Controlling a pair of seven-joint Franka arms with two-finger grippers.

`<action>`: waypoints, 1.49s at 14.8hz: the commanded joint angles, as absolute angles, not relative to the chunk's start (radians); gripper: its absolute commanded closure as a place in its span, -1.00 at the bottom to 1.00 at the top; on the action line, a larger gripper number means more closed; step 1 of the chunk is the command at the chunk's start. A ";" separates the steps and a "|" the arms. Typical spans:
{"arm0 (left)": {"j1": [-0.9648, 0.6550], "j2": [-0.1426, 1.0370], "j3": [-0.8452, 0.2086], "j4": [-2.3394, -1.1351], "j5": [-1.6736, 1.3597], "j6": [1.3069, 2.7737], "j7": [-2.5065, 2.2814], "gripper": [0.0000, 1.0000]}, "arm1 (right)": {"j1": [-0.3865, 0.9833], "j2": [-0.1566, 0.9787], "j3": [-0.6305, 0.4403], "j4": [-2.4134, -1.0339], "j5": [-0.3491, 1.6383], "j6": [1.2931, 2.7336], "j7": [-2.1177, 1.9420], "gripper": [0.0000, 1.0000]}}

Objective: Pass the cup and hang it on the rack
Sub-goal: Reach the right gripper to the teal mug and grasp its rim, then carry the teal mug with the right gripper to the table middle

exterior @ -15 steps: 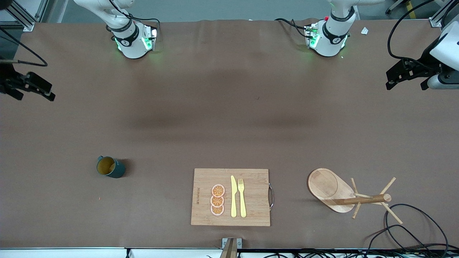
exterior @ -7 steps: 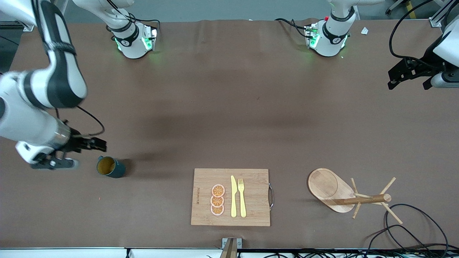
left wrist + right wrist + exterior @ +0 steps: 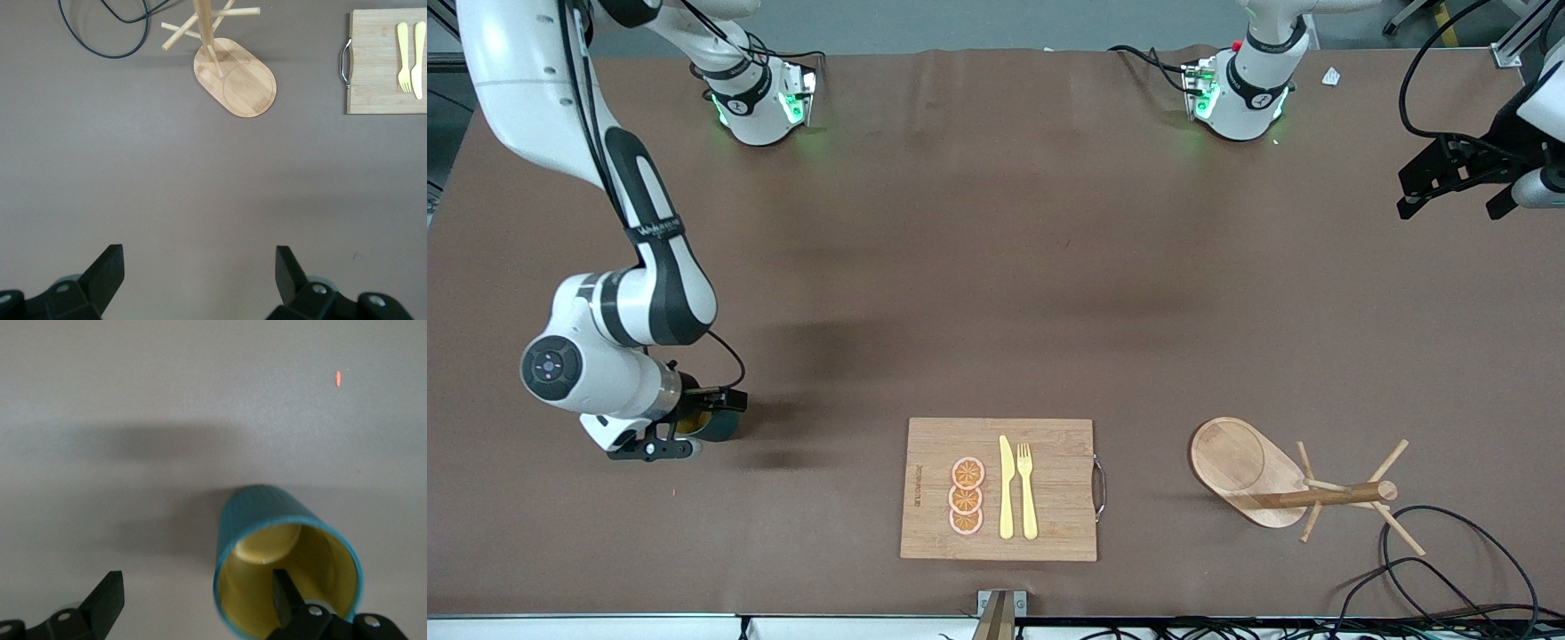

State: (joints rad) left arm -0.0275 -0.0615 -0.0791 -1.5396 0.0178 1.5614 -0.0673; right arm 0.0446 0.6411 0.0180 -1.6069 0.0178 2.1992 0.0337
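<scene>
The dark teal cup (image 3: 723,428) with a yellow inside stands on the table toward the right arm's end, mostly hidden by the right arm's hand. My right gripper (image 3: 689,425) is open right at the cup. In the right wrist view the cup (image 3: 267,520) is close. My right gripper (image 3: 197,597) has one fingertip (image 3: 283,590) over the cup's mouth and the other over bare table beside it. The wooden rack (image 3: 1240,462) stands toward the left arm's end and also shows in the left wrist view (image 3: 243,83). My left gripper (image 3: 1454,182) waits in the air, open and empty (image 3: 198,273).
A wooden cutting board (image 3: 1049,444) with orange slices (image 3: 967,496), a yellow knife (image 3: 1006,489) and a fork (image 3: 1027,489) lies between cup and rack, near the front edge. Black cables (image 3: 1432,551) loop beside the rack.
My right arm has swung in from the table's end and come down to the cup, which has not moved. My left gripper has shifted slightly.
</scene>
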 commanded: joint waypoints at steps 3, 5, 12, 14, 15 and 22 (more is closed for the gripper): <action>-0.026 -0.049 -0.078 -1.519 0.017 1.559 -0.066 -1.00 | 0.029 0.658 0.023 -1.588 0.017 2.210 0.026 0.75; -0.026 -0.049 -0.078 -1.517 0.017 1.559 -0.066 -1.00 | 0.029 0.661 0.023 -1.574 0.017 2.214 0.026 0.99; -0.023 -0.048 -0.078 -1.517 0.021 1.583 -0.066 -1.00 | 0.103 0.660 0.025 -1.433 0.041 2.100 0.089 0.99; -0.023 -0.048 -0.078 -1.517 0.021 1.588 -0.066 -1.00 | 0.171 0.658 0.028 -1.361 0.052 1.990 0.231 0.99; -0.023 -0.048 -0.077 -1.517 0.021 1.588 -0.066 -1.00 | 0.219 0.658 0.028 -1.330 0.061 1.964 0.312 0.99; -0.026 -0.046 -0.074 -1.519 0.018 1.582 -0.067 -1.00 | 0.560 0.748 0.028 -1.224 0.145 2.083 0.649 0.99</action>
